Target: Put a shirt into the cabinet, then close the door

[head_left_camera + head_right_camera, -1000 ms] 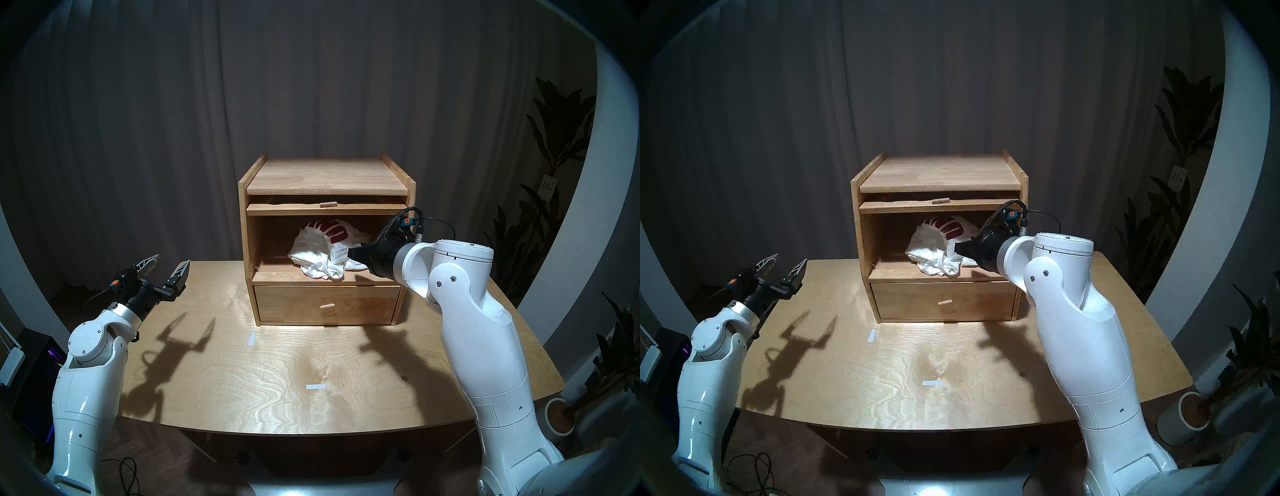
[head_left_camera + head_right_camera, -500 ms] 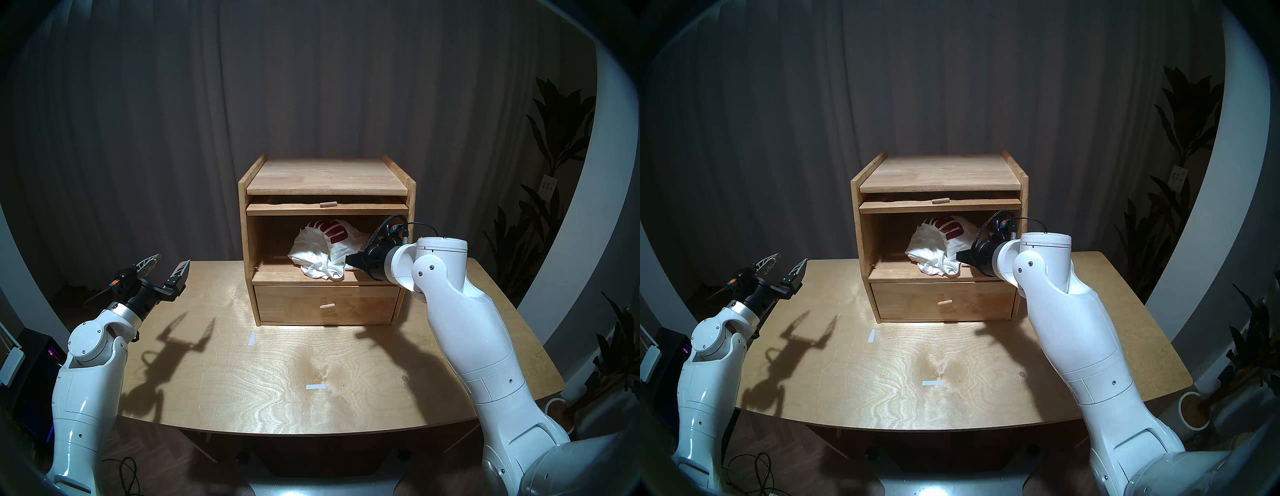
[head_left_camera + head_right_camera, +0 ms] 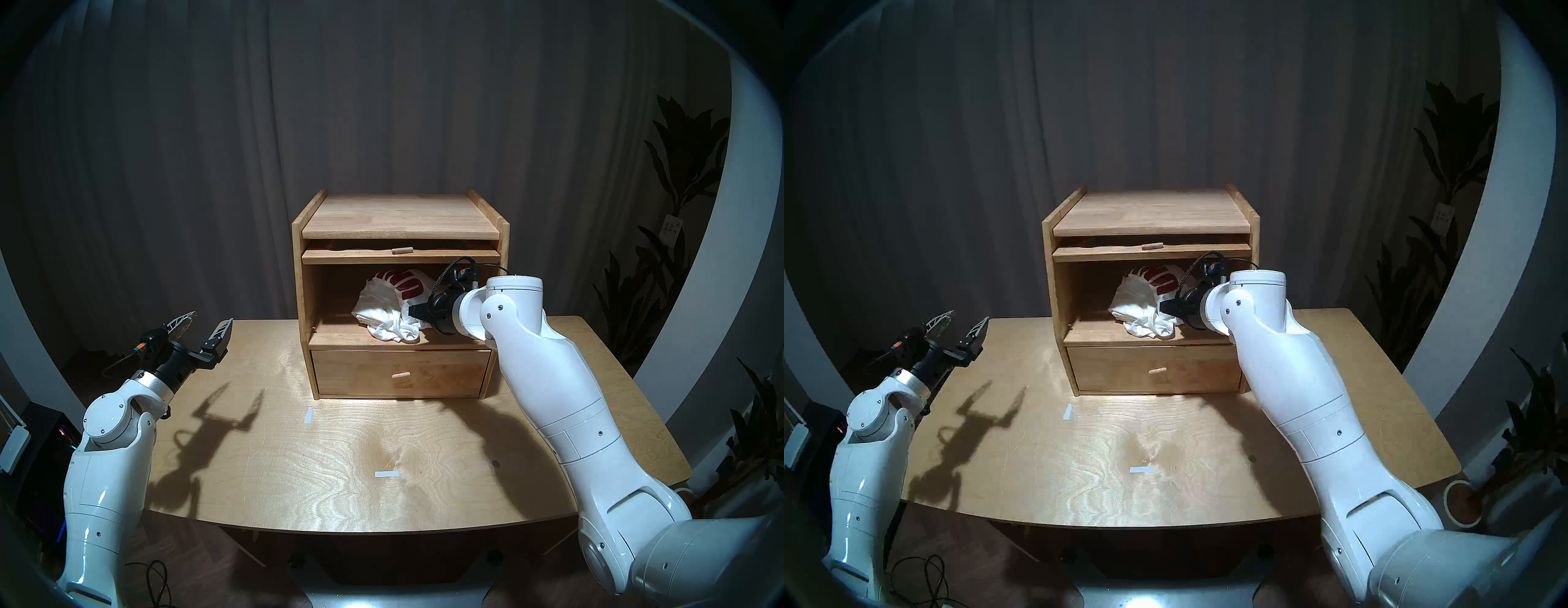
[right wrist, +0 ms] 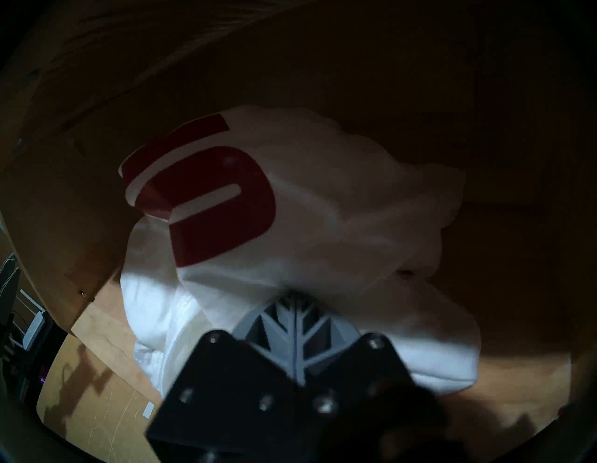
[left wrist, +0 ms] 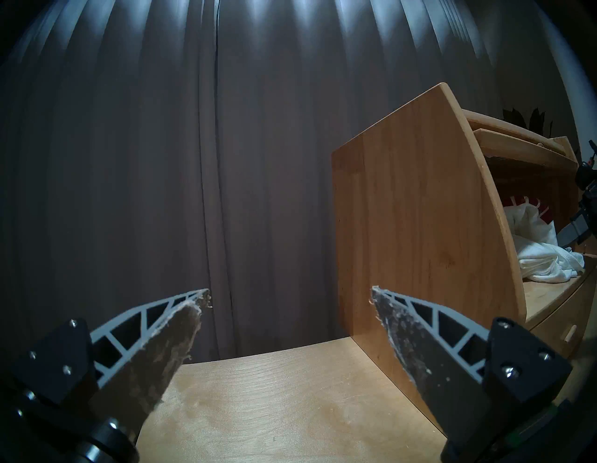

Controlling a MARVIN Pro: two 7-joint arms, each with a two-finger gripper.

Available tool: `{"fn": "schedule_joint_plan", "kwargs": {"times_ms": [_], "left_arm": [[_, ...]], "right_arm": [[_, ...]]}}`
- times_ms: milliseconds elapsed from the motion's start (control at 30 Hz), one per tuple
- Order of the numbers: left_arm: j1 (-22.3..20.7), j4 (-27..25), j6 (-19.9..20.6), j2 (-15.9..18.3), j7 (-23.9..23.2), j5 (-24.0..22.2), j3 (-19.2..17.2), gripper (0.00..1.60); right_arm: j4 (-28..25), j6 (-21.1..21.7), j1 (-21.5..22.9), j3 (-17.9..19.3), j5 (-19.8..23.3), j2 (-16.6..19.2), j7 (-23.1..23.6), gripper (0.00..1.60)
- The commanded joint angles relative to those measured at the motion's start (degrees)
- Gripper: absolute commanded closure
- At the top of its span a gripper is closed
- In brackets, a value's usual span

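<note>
The shirt [image 3: 394,308] lies crumpled in the upper compartment of the cabinet [image 3: 399,225], near the compartment's middle, with a white fold drooping right at the front lip of the shelf above the drawer [image 3: 401,373]. The right gripper [image 4: 295,299] has its 2 fingers pressed together, tips buried against the cloth from the shirt's front-right; whether any fabric is pinched between them cannot be told, so it looks more like a push than a hold. The left gripper [image 3: 205,327] hangs with its fingers spread wide and empty over the tabletop's far-left corner, well apart from the cabinet.

Risks, as I judge them: the front fold may stay at the lip and catch the door [image 3: 401,254], which sits raised and tucked in under the top board. The closed tips could also snag the cloth and drag it back out when the arm withdraws. The wrist sits close to the compartment's right wall, so a sideways move could bump it.
</note>
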Motion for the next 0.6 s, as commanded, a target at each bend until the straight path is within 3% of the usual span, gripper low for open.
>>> {"fn": "schedule_joint_plan", "kwargs": {"times_ms": [0, 233, 567], "left_arm": [[-0.59, -1.26, -0.31, 0.28, 0.04, 0.06, -0.22, 0.00], [-0.53, -1.38, -0.27, 0.27, 0.14, 0.10, -0.23, 0.00], [-0.54, -1.36, -0.27, 0.28, 0.13, 0.08, -0.22, 0.00]], "right_arm": [[6.11, -0.17, 7.07, -1.40, -0.89, -2.06, 1.65, 1.60], [8.64, -0.17, 7.71, -3.44, -1.71, -1.81, 2.97, 1.60], [0.44, -0.17, 3.59, -2.52, 0.47, -1.65, 1.13, 1.60]]}}
